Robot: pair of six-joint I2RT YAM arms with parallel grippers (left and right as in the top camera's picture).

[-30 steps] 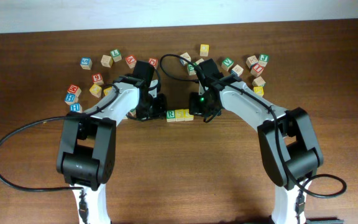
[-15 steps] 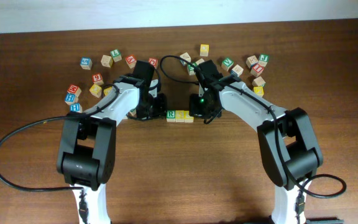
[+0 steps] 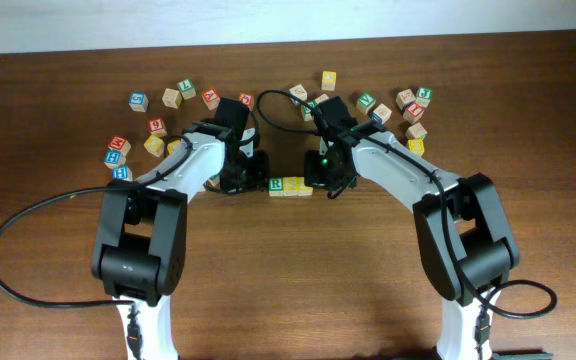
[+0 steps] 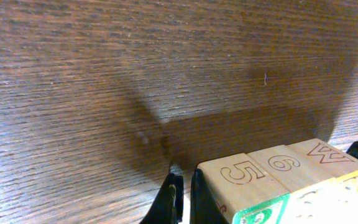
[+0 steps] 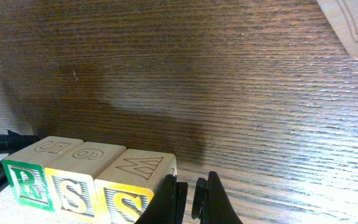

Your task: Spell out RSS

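Three cubes lie in a row at the table's middle: the green-framed R cube (image 3: 276, 185) on the left, then two yellow S cubes (image 3: 291, 186) (image 3: 305, 186). The right wrist view shows their faces: R (image 5: 23, 182), S (image 5: 73, 194), S (image 5: 126, 202). My left gripper (image 3: 259, 182) (image 4: 185, 200) is shut and empty, its fingers against the row's left end, beside the R cube (image 4: 260, 214). My right gripper (image 3: 320, 185) (image 5: 191, 199) is shut and empty, touching the row's right end.
Loose lettered cubes lie scattered at the back left (image 3: 158, 125) and back right (image 3: 408, 105). One engraved cube corner (image 5: 353, 25) shows at the top right of the right wrist view. The wooden table (image 3: 288, 280) stretches bare toward the front.
The row of three cubes has shifted very slightly to the right. Both arms have barely moved.
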